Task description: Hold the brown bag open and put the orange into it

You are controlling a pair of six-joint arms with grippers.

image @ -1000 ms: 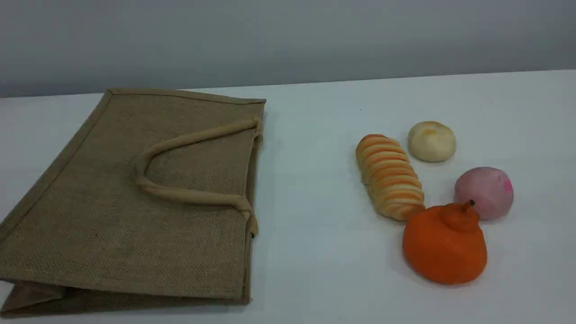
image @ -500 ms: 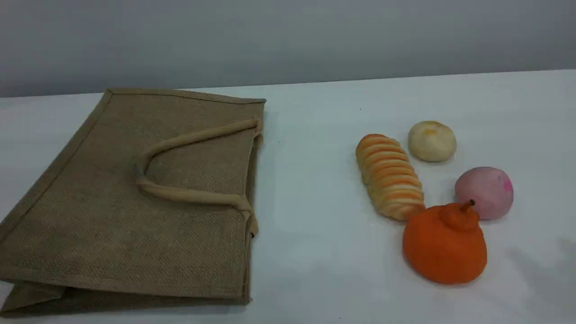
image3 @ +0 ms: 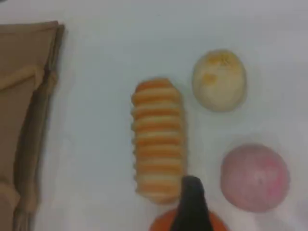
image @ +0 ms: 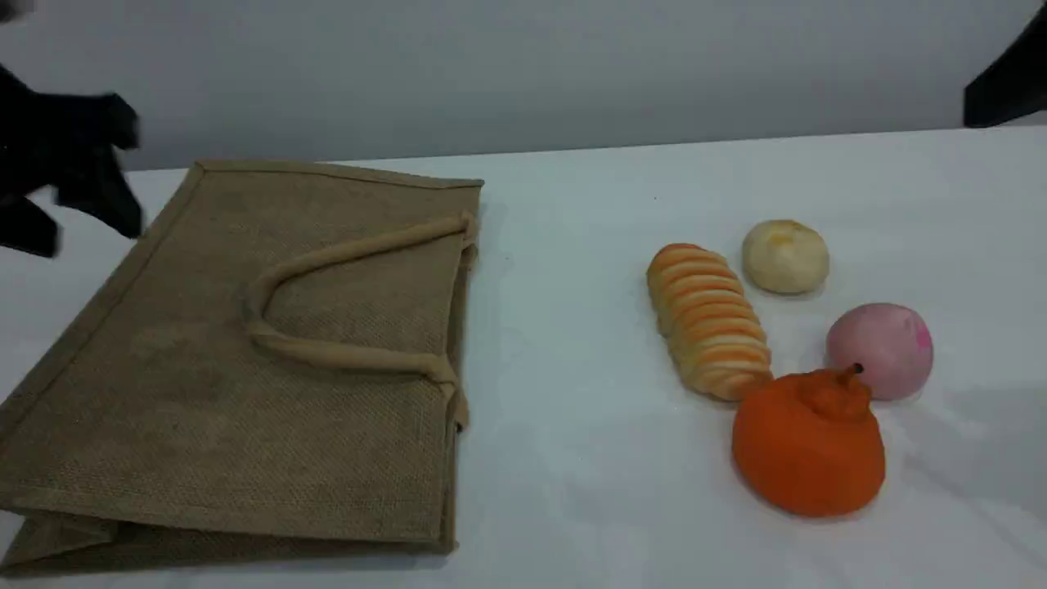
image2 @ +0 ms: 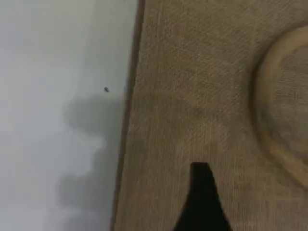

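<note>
The brown bag [image: 245,368] lies flat on the left of the table, its mouth facing right and a beige handle [image: 327,352] resting on top. The orange [image: 806,446] sits at the front right, touching the striped loaf and the pink ball. My left gripper [image: 78,225] hovers open and blurred above the bag's far left corner. In the left wrist view one fingertip [image2: 202,192] is over the bag's weave [image2: 202,96]. Only a dark part of my right arm [image: 1010,78] shows at the top right. In the right wrist view a fingertip [image3: 191,202] hangs above the orange [image3: 161,224], holding nothing.
An orange-and-cream striped loaf [image: 707,321], a cream bun [image: 785,256] and a pink ball [image: 882,350] cluster around the orange. Bare white table [image: 572,327] lies between the bag and the foods. A grey wall stands behind the table's far edge.
Both arms have come into the scene view: the left at the upper left over the bag's corner, the right at the top right corner. The bag and foods have not moved.
</note>
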